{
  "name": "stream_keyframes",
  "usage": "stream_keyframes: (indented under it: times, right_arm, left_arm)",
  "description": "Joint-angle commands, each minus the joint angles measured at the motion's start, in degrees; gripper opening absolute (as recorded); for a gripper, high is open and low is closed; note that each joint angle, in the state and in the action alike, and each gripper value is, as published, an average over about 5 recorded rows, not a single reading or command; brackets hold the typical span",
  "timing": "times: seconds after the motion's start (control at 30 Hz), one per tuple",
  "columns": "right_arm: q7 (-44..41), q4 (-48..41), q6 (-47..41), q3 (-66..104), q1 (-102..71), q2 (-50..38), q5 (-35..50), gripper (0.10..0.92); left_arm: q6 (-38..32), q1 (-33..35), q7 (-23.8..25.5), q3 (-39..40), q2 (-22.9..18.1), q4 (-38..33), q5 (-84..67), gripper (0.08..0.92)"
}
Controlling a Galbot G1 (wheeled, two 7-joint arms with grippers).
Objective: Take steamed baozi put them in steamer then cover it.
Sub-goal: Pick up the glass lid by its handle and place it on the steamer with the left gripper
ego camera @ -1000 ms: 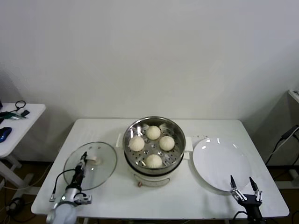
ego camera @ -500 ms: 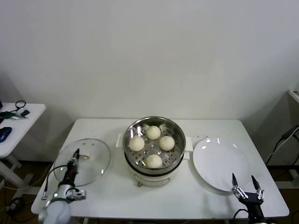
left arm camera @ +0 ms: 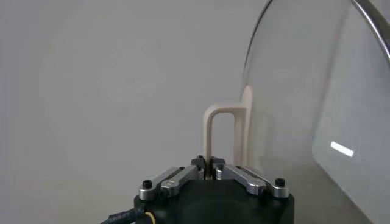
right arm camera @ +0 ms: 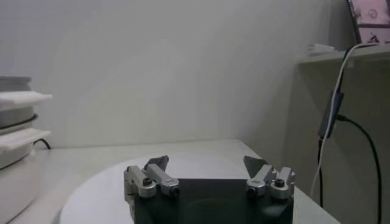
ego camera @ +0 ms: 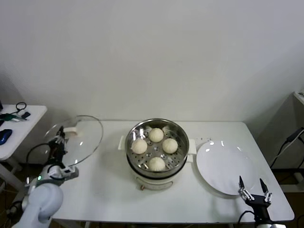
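Note:
Several cream-white steamed baozi (ego camera: 156,135) lie inside the shiny steamer (ego camera: 180,156) at the table's middle. The cover (ego camera: 78,142), a clear glass lid, hangs tilted nearly on edge above the table's left end, clear of the steamer. My left gripper (ego camera: 61,134) is shut on its cream handle (ego camera: 71,129). In the left wrist view the handle (left arm camera: 218,128) is pinched between the closed jaws of the left gripper (left arm camera: 210,162), with the glass of the cover (left arm camera: 317,115) beside it. My right gripper (ego camera: 251,182) stands open and empty at the front right.
A flat white plate (ego camera: 223,166) lies right of the steamer, just behind the right gripper (right arm camera: 207,163); the plate (right arm camera: 97,192) shows under it too. A small side table (ego camera: 21,126) with cables and a blue object stands to the far left.
The left gripper closed on the lid's handle, then lifted the lid off the table, up and leftward, tipping it on edge. The right gripper drifted slightly rightward and stayed open.

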Motion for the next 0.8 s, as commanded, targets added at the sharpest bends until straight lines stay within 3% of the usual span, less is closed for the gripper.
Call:
stream_keyframes:
  times: [0.03,0.2,0.4,0.63,0.8]
  right_arm:
    - [1.11,-1.85,1.72,-0.55,1.45,0.07,-1.67,0.823]
    - [0.87,-2.27,2.73,-0.94,2.04,-0.22,-1.35,0.823]
    - [0.83,-2.7,2.68,-0.98,2.52,-0.24,-1.12,0.823]
    - [0.74,-3.94,3.73,-1.04,2.56,-0.91,-0.03,0.823]
    - [0.76,-4.37,4.65,-1.09,2.41,-1.52,0.86,0.823]
  left_arm:
    - [11.76,0.5,6.39,1.93,3.93,-13.19,-7.2,0.149]
    - [13.85,-0.98,6.57,14.28,0.87,-16.84,3.96,0.149]
    - [14.63,-7.12,9.37,28.35,-5.67,-15.44,16.81,0.149]
    - [19.83,-15.24,14.2,39.28,-15.29,-9.14,23.83,0.149]
    - [20.27,-16.1,14.9,43.22,-23.07,-4.22,29.14,0.149]
